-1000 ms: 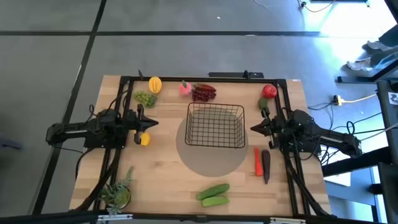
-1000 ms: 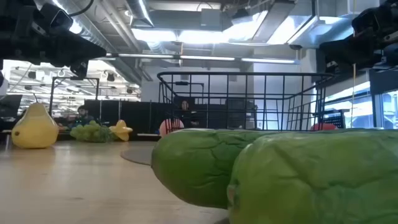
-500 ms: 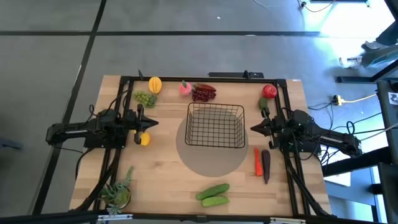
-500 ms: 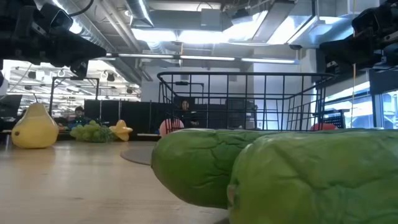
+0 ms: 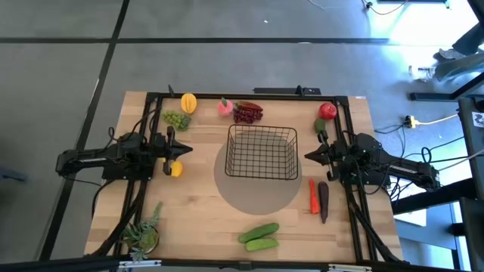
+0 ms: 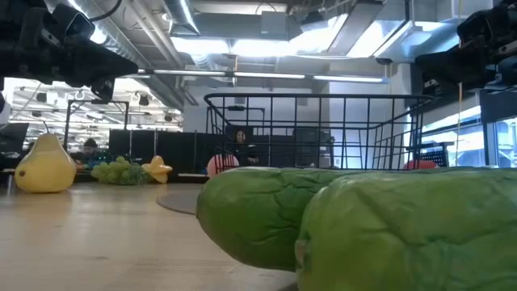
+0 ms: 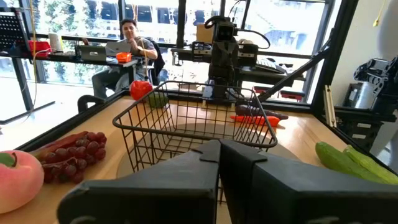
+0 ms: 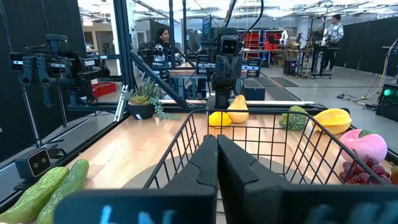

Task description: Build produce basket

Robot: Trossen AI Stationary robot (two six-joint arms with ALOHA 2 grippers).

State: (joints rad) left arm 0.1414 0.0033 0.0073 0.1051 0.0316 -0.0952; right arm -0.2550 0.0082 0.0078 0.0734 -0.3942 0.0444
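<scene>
The black wire basket (image 5: 262, 151) stands empty on a grey round mat in the middle of the table. Produce lies around it on the wood: star fruit (image 5: 188, 102), green grapes (image 5: 176, 119), peach (image 5: 224, 107) and dark red grapes (image 5: 247, 112) along the far side, apple (image 5: 327, 110) at far right, lemon (image 5: 175, 169) at left, carrot (image 5: 312, 196) and eggplant (image 5: 324, 201) at right, two cucumbers (image 5: 259, 236) near the front edge. My left gripper (image 5: 187, 148) hovers left of the basket and my right gripper (image 5: 306, 156) right of it. Both are shut and point at the basket.
A small spiky potted plant (image 5: 142, 236) stands at the near left corner. Black frame rails (image 5: 249, 95) run along the far edge and down both sides. In the low view the cucumbers (image 6: 363, 222) fill the foreground. People sit at desks in the room beyond the table.
</scene>
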